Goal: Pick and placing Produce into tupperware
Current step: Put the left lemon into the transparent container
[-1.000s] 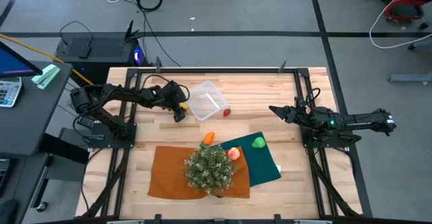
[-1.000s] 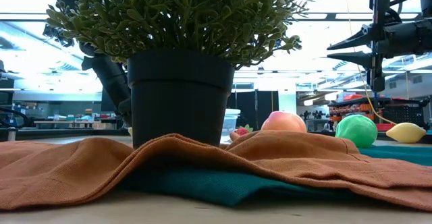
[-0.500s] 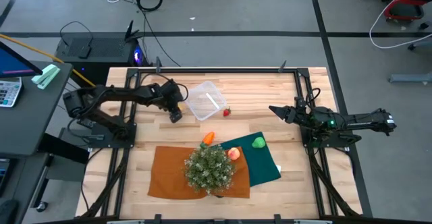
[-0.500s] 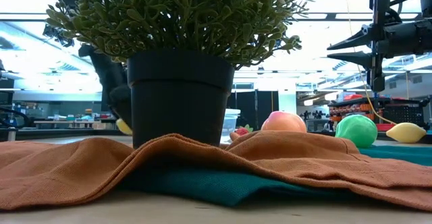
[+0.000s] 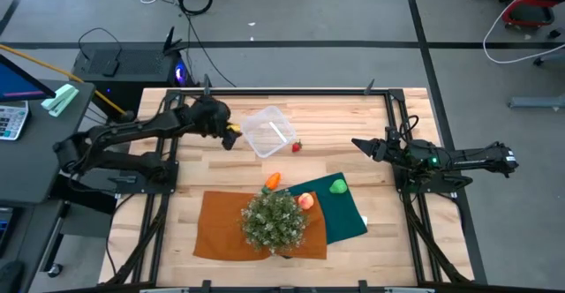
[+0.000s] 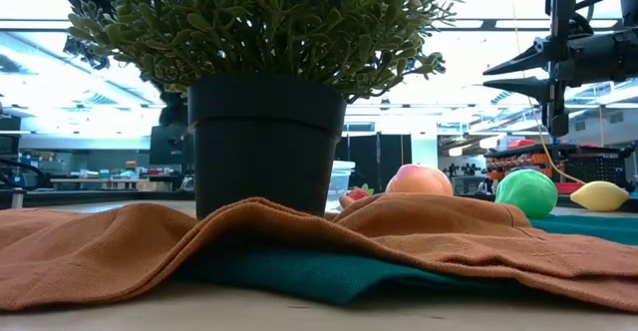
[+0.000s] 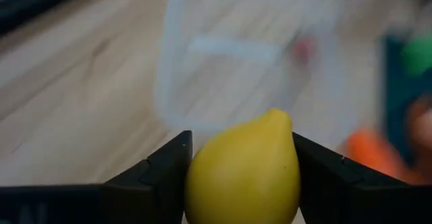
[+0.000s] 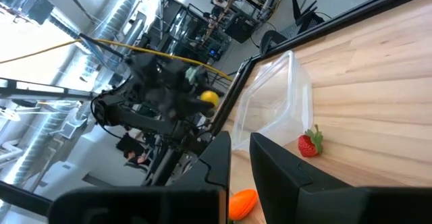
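My left gripper (image 5: 228, 136) is shut on a yellow toy lemon (image 7: 243, 177), above the table just left of the clear tupperware (image 5: 269, 131). The lemon also shows in the right wrist view (image 8: 210, 97). A strawberry (image 5: 297, 146) lies on the wood right of the tupperware. An orange piece (image 5: 273, 180), a peach (image 5: 305, 201) and a green fruit (image 5: 338, 186) lie on the cloths. Another yellow piece (image 6: 598, 196) lies at the right. My right gripper (image 5: 357, 142) hangs open and empty above the table's right side. My left gripper pinches the lemon between its two fingers (image 7: 162, 173), one on each side of its body (image 7: 202, 183). The lemon's pointed tip (image 7: 277, 116) faces forward, toward the tupperware. The lemon is lifted clear of the table.
A bushy potted plant (image 5: 274, 221) stands on an orange cloth (image 5: 221, 227) at the near middle, and a dark green cloth (image 5: 344, 212) lies beside it. Bare wood (image 5: 353, 112) shows around the tupperware. A metal frame (image 5: 291, 90) runs round the table.
My left gripper has gone up and a little toward the table's far edge with the lemon, which is lifted higher above the wood. In the low view the arm and the lemon have risen out of sight behind the plant. My right arm has kept still.
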`<state>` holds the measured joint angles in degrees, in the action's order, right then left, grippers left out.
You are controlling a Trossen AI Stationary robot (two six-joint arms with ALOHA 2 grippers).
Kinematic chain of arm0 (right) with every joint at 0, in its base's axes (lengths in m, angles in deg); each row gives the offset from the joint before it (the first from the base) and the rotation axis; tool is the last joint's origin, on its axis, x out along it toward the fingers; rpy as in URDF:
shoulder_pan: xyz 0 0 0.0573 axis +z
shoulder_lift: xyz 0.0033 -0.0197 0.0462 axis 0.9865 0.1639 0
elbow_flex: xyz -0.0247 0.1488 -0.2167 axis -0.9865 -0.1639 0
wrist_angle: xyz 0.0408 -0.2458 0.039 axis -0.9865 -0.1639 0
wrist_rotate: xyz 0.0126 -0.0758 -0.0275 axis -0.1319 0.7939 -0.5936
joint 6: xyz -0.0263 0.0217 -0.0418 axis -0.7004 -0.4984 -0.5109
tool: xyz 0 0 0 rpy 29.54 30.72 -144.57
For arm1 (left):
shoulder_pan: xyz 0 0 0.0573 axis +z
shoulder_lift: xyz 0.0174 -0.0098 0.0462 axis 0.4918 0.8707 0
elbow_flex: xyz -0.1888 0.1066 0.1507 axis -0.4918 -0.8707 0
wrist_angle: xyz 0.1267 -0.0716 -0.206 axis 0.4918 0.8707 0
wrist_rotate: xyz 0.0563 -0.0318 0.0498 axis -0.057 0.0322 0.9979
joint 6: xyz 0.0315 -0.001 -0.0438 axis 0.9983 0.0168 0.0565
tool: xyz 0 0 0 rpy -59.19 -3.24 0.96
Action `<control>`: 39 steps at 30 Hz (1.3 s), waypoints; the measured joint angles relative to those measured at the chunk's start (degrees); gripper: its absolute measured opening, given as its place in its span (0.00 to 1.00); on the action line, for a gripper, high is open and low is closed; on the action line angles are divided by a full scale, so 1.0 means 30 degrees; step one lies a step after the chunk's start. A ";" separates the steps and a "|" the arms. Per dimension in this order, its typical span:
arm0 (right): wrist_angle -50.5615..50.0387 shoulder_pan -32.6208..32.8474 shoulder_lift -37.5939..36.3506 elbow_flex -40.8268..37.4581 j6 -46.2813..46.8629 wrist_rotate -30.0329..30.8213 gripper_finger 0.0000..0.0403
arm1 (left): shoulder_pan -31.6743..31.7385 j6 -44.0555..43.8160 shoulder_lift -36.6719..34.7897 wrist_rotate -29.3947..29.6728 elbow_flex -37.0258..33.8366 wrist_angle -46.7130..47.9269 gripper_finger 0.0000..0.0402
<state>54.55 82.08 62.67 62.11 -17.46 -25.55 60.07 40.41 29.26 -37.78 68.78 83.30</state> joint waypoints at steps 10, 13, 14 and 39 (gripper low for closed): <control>-0.0007 0.0002 0.0000 0.0000 0.0002 0.0000 0.07 | -0.0427 -0.4079 0.0042 -0.0765 0.0027 -0.8961 0.54; -0.0007 -0.0001 0.0000 0.0000 0.0002 0.0000 0.07 | -0.0441 -0.4065 0.0154 -0.0165 0.0190 -1.0538 0.54; -0.0003 0.0000 0.0004 0.0000 0.0002 -0.0002 0.07 | -0.0428 -0.4061 0.0307 -0.0004 0.0417 -1.0772 0.54; -0.0481 0.0002 0.0036 0.0000 -0.0188 -0.0969 0.07 | -0.0477 0.3841 0.9520 -0.0703 1.5709 0.7412 0.54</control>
<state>53.11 82.09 62.78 62.11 -18.02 -28.46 58.64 51.94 57.82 -39.89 115.91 105.54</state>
